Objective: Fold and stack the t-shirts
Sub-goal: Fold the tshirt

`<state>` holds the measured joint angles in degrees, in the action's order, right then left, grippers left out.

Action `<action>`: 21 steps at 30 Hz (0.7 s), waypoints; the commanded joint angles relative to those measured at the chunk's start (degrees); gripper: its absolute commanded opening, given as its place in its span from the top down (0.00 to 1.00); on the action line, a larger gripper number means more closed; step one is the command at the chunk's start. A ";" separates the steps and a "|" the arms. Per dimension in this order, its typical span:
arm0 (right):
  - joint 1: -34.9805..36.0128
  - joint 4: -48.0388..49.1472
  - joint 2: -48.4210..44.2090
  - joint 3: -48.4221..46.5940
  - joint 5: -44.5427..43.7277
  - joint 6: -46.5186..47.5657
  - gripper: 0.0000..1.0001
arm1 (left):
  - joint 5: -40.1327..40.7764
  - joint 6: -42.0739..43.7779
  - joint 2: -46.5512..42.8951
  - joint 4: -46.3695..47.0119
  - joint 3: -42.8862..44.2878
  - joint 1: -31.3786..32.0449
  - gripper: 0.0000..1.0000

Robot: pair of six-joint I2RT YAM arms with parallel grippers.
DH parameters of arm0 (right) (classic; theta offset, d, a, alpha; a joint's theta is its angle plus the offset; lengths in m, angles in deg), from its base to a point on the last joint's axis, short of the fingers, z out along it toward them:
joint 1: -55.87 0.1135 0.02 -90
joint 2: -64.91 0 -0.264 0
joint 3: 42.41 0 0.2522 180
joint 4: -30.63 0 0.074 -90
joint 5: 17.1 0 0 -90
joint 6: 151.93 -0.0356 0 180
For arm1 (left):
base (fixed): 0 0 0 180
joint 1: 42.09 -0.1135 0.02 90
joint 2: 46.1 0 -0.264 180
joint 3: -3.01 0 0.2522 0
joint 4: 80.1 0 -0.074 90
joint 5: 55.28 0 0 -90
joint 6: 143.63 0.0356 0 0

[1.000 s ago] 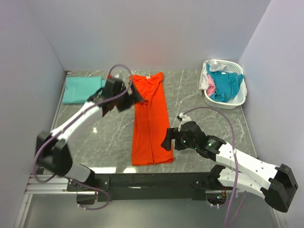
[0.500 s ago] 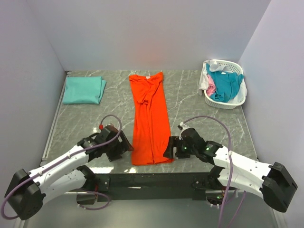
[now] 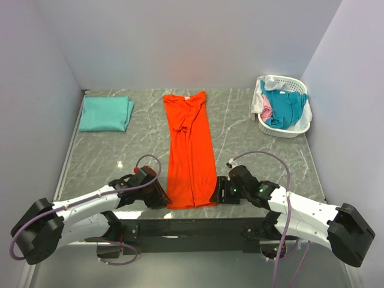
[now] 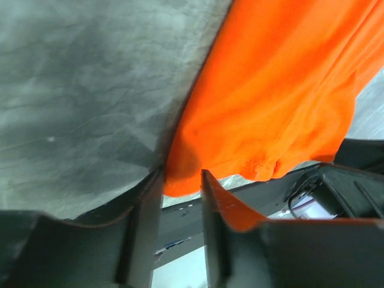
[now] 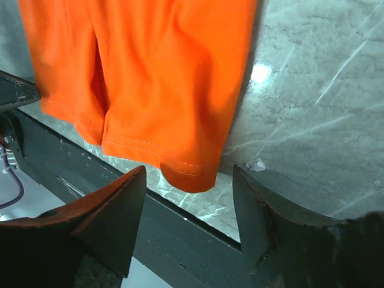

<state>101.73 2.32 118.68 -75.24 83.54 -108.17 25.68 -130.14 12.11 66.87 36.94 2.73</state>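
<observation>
Flanking the orange shirt (image 3: 191,150) with both grippers, low at the near edge of the desk (image 3: 252,150). Showing the shirt lying as a long narrow strip down the desk's middle, collar toward the far edge, hem at the near edge.

Poising the left gripper (image 3: 162,197) at the hem's near left corner. Holding its fingers (image 4: 146,204) close together but not clamped, with a slim gap showing between them. Catching the cloth's corner right at that gap, between the tips.

Poising the right gripper (image 3: 215,194) at the hem's near right corner. Keeping its fingers (image 5: 123,198) spread wide and released, straddling the stitched corner with bare space on either side and nothing pinched.

Resting a folded mint shirt (image 3: 106,114) at the far left corner, well apart from both grippers. Heaping a teal shirt (image 3: 285,105), a pink shirt (image 3: 266,111) and a white shirt (image 3: 258,102) in the basket (image 3: 282,132) at the far right corner, the teal one draping over the others.
</observation>
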 commanded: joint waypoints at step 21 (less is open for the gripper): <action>0.89 6.20 -0.51 3.51 8.61 -0.96 1.00 | -1.07 -5.14 -1.34 6.80 -2.67 7.83 1.00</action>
<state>101.88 8.14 121.53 -71.83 89.55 -109.44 24.70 -133.60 13.27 73.40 34.80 9.20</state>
